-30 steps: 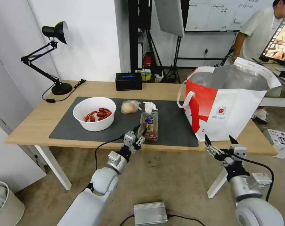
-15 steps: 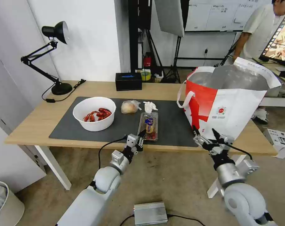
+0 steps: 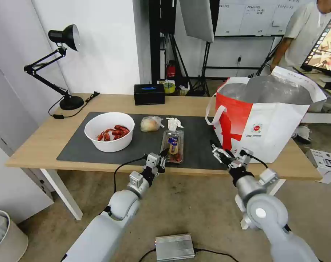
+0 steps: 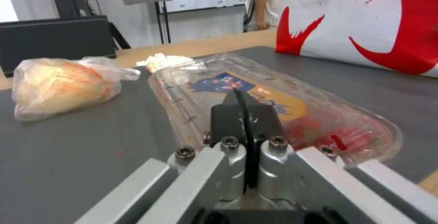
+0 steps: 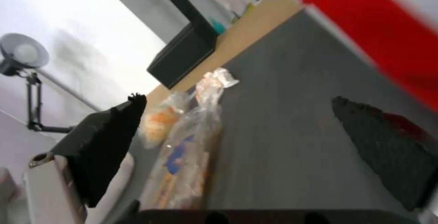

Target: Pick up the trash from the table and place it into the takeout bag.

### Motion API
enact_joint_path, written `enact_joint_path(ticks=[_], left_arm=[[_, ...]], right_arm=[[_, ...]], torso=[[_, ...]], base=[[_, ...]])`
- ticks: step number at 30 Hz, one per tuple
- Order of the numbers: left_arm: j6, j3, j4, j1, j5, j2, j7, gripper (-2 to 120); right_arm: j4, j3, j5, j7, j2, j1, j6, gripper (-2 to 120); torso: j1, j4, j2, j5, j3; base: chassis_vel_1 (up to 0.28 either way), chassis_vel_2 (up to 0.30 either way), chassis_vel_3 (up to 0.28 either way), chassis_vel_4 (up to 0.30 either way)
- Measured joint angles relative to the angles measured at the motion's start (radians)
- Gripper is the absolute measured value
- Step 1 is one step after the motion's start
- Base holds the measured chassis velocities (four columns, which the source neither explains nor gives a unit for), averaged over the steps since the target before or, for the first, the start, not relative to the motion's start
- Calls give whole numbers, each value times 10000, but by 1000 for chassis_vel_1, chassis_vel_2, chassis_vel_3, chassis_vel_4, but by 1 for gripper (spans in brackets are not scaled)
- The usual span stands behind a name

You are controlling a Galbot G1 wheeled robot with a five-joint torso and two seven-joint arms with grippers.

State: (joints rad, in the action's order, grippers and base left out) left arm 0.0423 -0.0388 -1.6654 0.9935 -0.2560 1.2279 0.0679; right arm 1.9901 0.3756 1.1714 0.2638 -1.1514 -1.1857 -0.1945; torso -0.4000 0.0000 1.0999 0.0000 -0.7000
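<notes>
left gripper [image 3: 164, 155] low centre of frame, fingers pressed together, tips at near end of clamshell [image 3: 173, 145] on counter [image 3: 41, 142] mat, right gripper [image 3: 223, 154] fingers spread wide, holding nothing, just beside takeout bag [image 3: 267, 123] at right

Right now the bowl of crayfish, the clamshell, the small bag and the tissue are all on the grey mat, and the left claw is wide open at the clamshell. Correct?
Not quite: the left wrist view shows the left claw shut at the clamshell, not open. The bowl, small bag and tissue do lie on the grey mat.
</notes>
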Motion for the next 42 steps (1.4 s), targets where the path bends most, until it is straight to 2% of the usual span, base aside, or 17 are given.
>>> enact_joint_path(ticks=[7,14,26,42], left_arm=[[-19,148,50,-196,-52,-55,13,0],[-24,167,49,-183,-55,-47,12,0],[-20,138,33,-98,-54,-13,12,0],[10,125,94,-56,-32,151,10,0]], right_arm=[[-657,-616,1046,476,-372,1204,-359,100],[-948,-914,1498,1083,-649,1756,-935,100],[-1406,-999,2997,2951,-997,2935,-3079,100],[-2476,-1323,3152,3455,-1674,3736,-3384,100]], torso=[[-1,0,0,-1,-1],[0,0,0,0,-1],[0,0,0,-1,0],[0,0,1,-1,0]], base=[[0,0,0,0],[0,0,0,0],[0,0,0,0],[0,0,0,0]])
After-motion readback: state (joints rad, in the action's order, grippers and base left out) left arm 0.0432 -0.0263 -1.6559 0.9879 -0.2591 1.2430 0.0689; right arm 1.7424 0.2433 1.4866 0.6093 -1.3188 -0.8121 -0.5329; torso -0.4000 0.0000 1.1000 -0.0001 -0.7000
